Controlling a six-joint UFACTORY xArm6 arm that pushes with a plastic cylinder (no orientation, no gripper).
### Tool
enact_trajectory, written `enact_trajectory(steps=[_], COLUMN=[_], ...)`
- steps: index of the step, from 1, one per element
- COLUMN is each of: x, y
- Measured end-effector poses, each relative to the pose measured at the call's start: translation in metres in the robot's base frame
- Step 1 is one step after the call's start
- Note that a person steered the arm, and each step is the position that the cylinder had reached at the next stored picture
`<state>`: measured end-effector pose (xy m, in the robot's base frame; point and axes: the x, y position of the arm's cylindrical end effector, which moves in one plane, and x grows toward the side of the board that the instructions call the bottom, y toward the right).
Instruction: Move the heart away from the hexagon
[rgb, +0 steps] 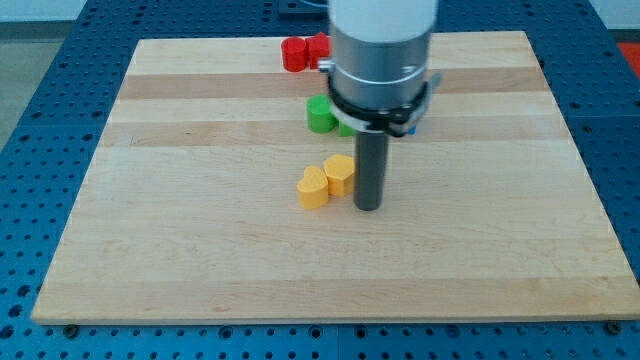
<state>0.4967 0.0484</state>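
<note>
A yellow heart (313, 188) lies near the board's middle, touching a yellow hexagon (340, 173) at its upper right. My tip (368, 206) stands on the board just right of the hexagon and close to it, lower right of that block and right of the heart. The rod rises from there into the arm's grey body, which hides part of the board behind it.
A green block (320, 114) sits above the yellow pair, with another green piece partly hidden by the arm. Two red blocks (303, 52) lie near the board's top edge. A blue block (417, 125) peeks out right of the arm. The wooden board (180, 240) lies on a blue perforated table.
</note>
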Motion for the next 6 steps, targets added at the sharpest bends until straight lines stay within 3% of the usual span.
enact_trajectory(steps=[1, 5, 6], x=[-0.007, -0.019, -0.019], y=[0.02, -0.096, -0.081])
